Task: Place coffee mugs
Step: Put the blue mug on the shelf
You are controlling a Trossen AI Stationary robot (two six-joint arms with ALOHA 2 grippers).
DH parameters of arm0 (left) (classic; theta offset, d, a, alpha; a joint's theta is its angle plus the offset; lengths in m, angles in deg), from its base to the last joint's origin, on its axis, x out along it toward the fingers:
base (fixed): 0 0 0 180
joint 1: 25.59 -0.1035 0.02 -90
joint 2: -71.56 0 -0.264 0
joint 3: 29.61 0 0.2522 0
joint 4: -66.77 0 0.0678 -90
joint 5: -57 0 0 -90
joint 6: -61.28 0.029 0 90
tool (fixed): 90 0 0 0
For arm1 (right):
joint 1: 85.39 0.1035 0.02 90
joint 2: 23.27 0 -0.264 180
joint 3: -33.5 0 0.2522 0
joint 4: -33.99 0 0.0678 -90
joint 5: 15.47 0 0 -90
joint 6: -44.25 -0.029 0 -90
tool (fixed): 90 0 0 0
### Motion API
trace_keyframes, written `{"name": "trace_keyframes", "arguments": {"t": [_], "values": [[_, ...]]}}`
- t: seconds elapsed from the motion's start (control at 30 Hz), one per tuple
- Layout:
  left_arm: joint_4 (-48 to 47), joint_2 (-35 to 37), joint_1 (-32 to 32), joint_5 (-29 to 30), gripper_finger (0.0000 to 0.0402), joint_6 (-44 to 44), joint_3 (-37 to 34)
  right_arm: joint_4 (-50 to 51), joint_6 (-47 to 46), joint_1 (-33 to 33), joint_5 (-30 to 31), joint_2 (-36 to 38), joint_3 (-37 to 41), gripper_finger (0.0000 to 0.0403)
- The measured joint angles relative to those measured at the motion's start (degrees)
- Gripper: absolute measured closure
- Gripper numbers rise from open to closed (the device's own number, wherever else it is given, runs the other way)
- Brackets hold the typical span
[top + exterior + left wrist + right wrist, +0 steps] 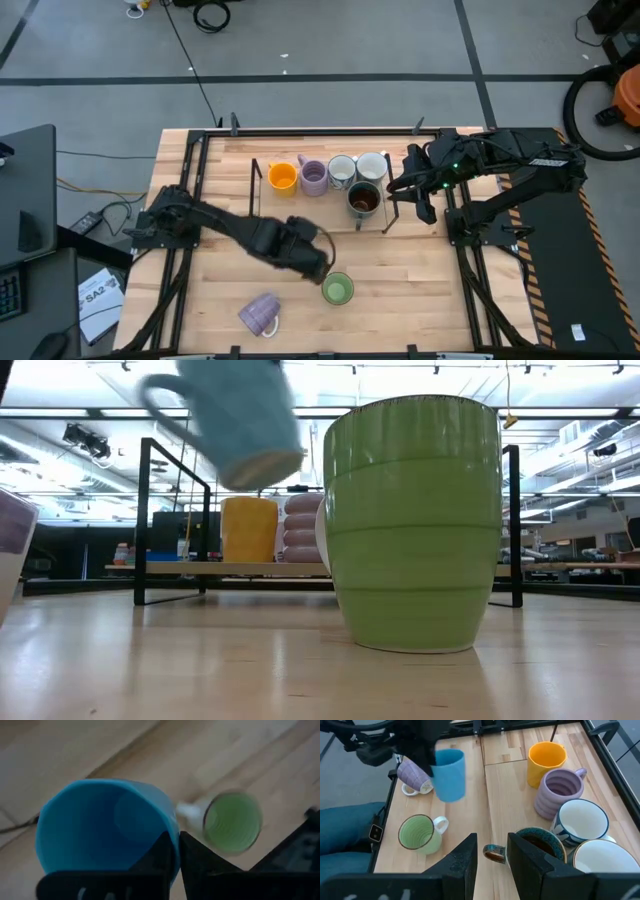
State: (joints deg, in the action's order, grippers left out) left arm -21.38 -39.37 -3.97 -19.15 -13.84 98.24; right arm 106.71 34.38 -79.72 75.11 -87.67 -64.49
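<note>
My left gripper (310, 255) (175, 842) is shut on the bright blue mug (100, 827) (450, 774) and holds it in the air above the table's middle (240, 420). The green mug (337, 289) (415, 525) stands upright just beside it, toward the near edge. A lilac mug (260, 314) lies on its side near the near edge. Orange (283, 176), lilac (313, 177), blue-patterned white (341, 171), pale (372, 166) and dark glazed (364, 199) mugs stand together on the rack's board. My right gripper (405, 188) (492, 847) is open beside the dark mug, its fingers high above the table. My left gripper holds the blue mug by its rim wall (172, 827), with one finger (157, 855) inside the mug and the other (197, 857) outside. The fingers reach down from above. The mug hangs lifted clear of the table and tilted, with its handle (160, 395) sticking out to one side.
A black metal frame (256, 185) (170, 520) stands around the wooden board at the table's far middle. Bare wood lies between the green mug and the board and along the table's left side. The right arm's base (500, 215) stands at the table's right side.
</note>
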Motion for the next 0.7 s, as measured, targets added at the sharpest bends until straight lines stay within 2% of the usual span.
{"name": "trace_keyframes", "arguments": {"t": [0.43,0.7], "values": [[4.5,-0.2,-14.2,-0.1,0.0376,2.3,0.0,0.0,4.2,0.0,0.0,0.0,0.0,0.0290],[7.8,-0.2,-19.7,-0.1,0.0376,4.1,0.0,0.0,5.2,0.0,0.0,0.0,0.0,0.0290]]}}
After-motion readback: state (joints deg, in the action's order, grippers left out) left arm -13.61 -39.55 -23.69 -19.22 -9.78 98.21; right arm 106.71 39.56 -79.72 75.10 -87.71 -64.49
